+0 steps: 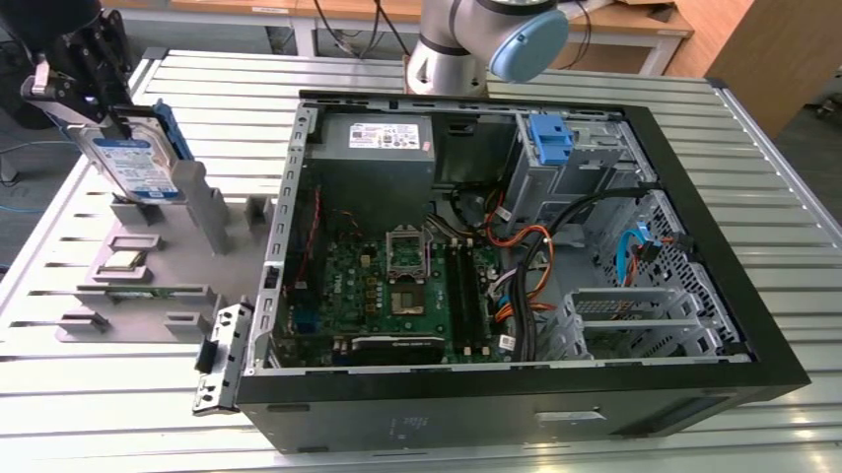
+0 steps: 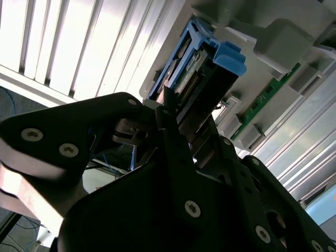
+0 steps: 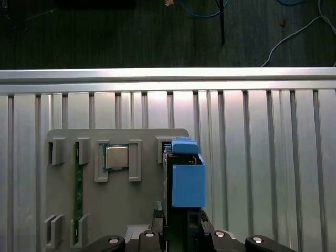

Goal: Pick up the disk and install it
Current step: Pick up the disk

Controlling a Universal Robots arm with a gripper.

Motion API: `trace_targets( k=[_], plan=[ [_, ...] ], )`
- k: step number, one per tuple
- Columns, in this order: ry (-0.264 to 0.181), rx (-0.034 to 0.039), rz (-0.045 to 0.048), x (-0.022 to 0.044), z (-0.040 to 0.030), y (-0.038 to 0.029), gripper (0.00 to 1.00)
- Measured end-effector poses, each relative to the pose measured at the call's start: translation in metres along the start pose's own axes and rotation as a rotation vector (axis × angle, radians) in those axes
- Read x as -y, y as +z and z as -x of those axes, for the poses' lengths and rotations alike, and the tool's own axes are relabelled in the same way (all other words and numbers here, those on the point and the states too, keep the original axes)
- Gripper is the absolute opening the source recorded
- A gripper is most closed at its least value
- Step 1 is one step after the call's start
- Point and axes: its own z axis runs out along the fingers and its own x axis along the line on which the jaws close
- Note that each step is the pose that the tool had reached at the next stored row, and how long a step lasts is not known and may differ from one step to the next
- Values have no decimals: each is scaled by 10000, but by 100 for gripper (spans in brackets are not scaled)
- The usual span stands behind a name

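Note:
The disk stands on edge at the exterior view's far left, its blue-and-white label facing the camera and its blue carrier frame behind. My gripper comes down from above and is shut on the disk's upper end. The disk's lower edge sits at the upright posts of a grey holder plate; I cannot tell whether it still touches them. In the first wrist view the blue carrier runs out from between my fingers. In the second wrist view the disk is pinched in the gripper.
An open computer case lies on the slatted metal table, with a motherboard, a grey power supply, a blue bracket on the drive cage, and loose cables. The holder plate carries a processor chip and a memory stick. The arm's base stands behind the case.

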Motion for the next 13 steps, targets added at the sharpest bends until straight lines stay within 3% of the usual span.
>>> trace_targets(
  k=[13],
  plan=[
    [0,-1,2,-1,3,-44,35]
  ],
)
